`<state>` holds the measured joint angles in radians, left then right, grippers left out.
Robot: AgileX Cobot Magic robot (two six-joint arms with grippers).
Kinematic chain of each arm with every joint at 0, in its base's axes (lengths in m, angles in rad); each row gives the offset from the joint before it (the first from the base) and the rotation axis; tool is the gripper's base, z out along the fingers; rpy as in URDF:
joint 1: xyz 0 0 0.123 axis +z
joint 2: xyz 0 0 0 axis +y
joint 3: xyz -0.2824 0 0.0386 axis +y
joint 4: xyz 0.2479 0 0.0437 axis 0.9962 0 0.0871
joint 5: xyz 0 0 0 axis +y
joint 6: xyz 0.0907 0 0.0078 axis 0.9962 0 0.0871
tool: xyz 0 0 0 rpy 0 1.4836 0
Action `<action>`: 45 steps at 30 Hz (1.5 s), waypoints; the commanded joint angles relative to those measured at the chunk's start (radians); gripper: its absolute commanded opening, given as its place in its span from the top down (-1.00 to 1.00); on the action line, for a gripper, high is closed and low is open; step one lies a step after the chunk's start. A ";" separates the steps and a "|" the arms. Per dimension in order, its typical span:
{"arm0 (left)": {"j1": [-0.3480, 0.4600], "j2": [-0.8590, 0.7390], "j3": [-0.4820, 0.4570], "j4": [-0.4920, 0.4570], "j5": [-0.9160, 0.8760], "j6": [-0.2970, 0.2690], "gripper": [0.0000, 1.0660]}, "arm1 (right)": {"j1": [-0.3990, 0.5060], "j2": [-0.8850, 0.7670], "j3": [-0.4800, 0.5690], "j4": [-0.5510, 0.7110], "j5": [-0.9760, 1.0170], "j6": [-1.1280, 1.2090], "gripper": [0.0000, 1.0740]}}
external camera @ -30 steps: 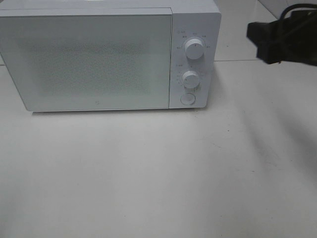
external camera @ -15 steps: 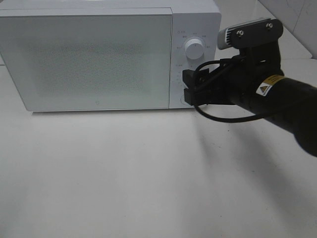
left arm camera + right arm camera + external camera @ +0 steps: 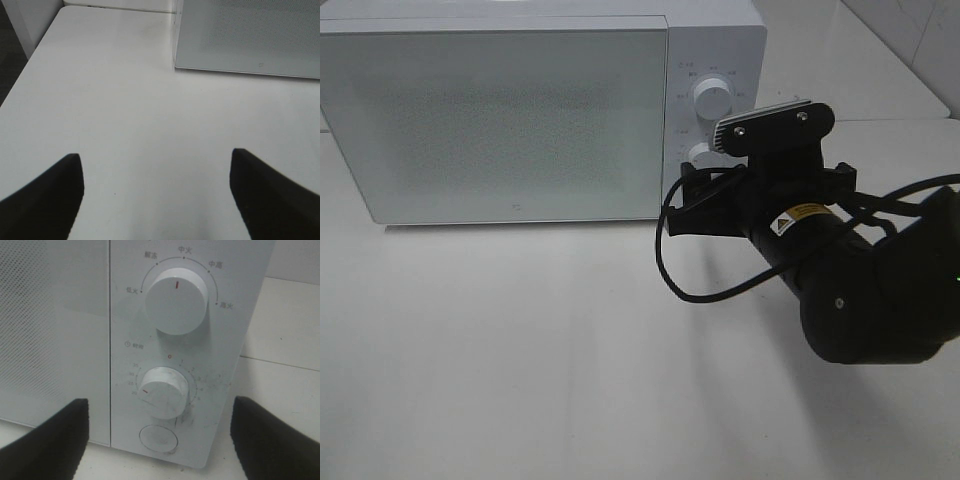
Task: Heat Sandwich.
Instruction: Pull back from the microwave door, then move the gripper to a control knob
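The sandwich is out of view. A white microwave (image 3: 510, 120) stands at the back of the table with its door (image 3: 50, 330) closed. My right gripper (image 3: 692, 205) hovers just in front of the control panel, open and holding nothing. In the right wrist view the right gripper (image 3: 160, 445) faces the upper knob (image 3: 176, 301), the timer knob (image 3: 164, 392) and the round button (image 3: 158, 438) close up. My left gripper (image 3: 157, 200) is open and empty above bare table, off the microwave's left front corner (image 3: 176, 65).
The white table (image 3: 520, 350) spreads out in front of the microwave. The right arm (image 3: 860, 290) and its looping black cable (image 3: 670, 275) hang over the table's right side. The table's left edge (image 3: 30, 55) drops off to a dark floor.
The right arm has swung in from the upper right, down and left, and now covers the lower part of the control panel. The left gripper's opening is unchanged.
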<state>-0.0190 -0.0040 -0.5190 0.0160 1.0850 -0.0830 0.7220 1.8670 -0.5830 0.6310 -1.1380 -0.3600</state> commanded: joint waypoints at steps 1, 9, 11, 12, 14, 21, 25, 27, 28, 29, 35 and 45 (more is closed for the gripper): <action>0.005 -0.025 0.002 0.008 -0.015 -0.007 -0.43 | 0.002 0.043 -0.050 0.006 -0.034 -0.013 -0.42; 0.005 -0.025 0.002 0.008 -0.015 -0.007 -0.43 | 0.002 0.134 -0.138 0.091 -0.070 -0.013 -0.40; 0.005 -0.025 0.002 0.008 -0.015 -0.007 -0.43 | 0.002 0.143 -0.144 0.091 -0.077 -0.013 -0.40; 0.005 -0.025 0.002 0.008 -0.015 -0.007 -0.43 | 0.002 0.158 -0.154 0.092 -0.089 -0.014 -0.40; 0.005 -0.024 0.002 0.008 -0.015 -0.007 -0.43 | 0.002 0.174 -0.165 0.097 -0.097 -0.014 -0.40; 0.005 -0.024 0.002 0.008 -0.015 -0.007 -0.43 | -0.001 0.221 -0.215 0.116 -0.104 -0.016 -0.39; 0.005 -0.024 0.002 0.008 -0.015 -0.007 -0.43 | -0.010 0.242 -0.238 0.137 -0.132 -0.016 -0.33; 0.005 -0.024 0.002 0.008 -0.015 -0.007 -0.43 | -0.013 0.253 -0.249 0.132 -0.133 -0.016 -0.31; 0.005 -0.024 0.002 0.008 -0.015 -0.007 -0.43 | -0.013 0.259 -0.254 0.132 -0.133 -0.016 -0.30; 0.005 -0.024 0.002 0.008 -0.015 -0.006 -0.43 | -0.013 0.268 -0.262 0.130 -0.133 -0.016 -0.28; 0.005 -0.024 0.002 0.008 -0.015 -0.006 -0.43 | -0.013 0.287 -0.280 0.141 -0.156 -0.016 -0.21; 0.005 -0.024 0.002 0.008 -0.015 -0.006 -0.43 | -0.013 0.288 -0.285 0.142 -0.164 -0.021 0.81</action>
<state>-0.0190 -0.0050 -0.5190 0.0160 1.0850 -0.0830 0.7110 2.1590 -0.8590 0.7790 -1.2140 -0.3710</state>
